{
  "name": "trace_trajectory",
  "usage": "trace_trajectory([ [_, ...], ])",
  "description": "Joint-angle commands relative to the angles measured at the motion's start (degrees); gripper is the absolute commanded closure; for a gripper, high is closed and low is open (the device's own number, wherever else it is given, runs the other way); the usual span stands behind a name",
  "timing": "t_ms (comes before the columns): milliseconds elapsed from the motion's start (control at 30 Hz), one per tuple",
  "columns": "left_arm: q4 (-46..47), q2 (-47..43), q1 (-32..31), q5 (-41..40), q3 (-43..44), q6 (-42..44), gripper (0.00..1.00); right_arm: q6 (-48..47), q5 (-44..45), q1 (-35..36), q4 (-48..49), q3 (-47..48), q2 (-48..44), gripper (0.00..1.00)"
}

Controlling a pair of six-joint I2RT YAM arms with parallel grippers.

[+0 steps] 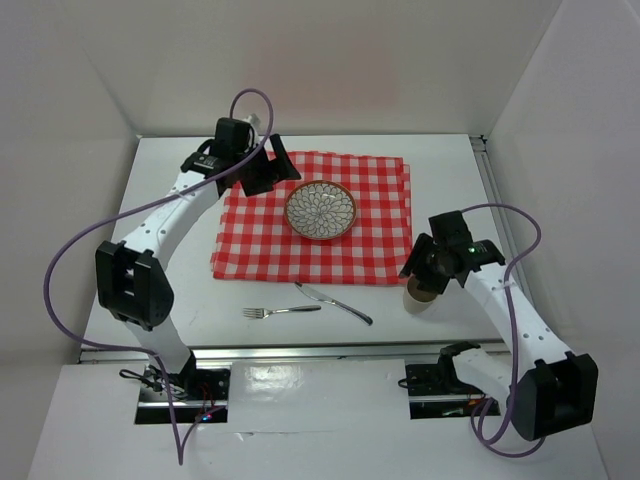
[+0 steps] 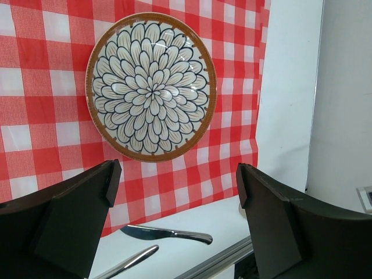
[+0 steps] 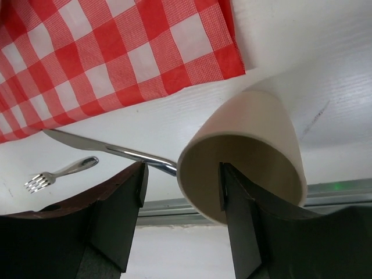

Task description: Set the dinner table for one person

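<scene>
Dinner table (image 1: pixel 180 300) bears a cup (image 3: pixel 256 122), right fingers (image 3: pixel 116 221) apart astride its rim; left fingers (image 2: pixel 75 221) spread wide, empty.

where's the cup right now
Top view: the cup is on the table at right, just off the near right corner of the cloth, under the right gripper.

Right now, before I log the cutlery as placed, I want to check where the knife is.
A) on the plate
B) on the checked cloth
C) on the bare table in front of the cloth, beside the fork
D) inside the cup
C: the knife lies on the bare white table just in front of the cloth, next to the fork and clear of the plate.
</scene>
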Motion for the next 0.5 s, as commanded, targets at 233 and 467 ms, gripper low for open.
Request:
trace_trajectory([
  [233,-2.36,-2.71,-0.17,-0.69,-0.46,2.19,0.0,4.26,4.25,4.87,4.52,-1.2,5.85,0.68],
  [467,-2.36,-3.24,0.36,0.44,-0.99,2.19,0.0,8.05,16.73,8.03,-6.81,10.04,3.75,1.0],
])
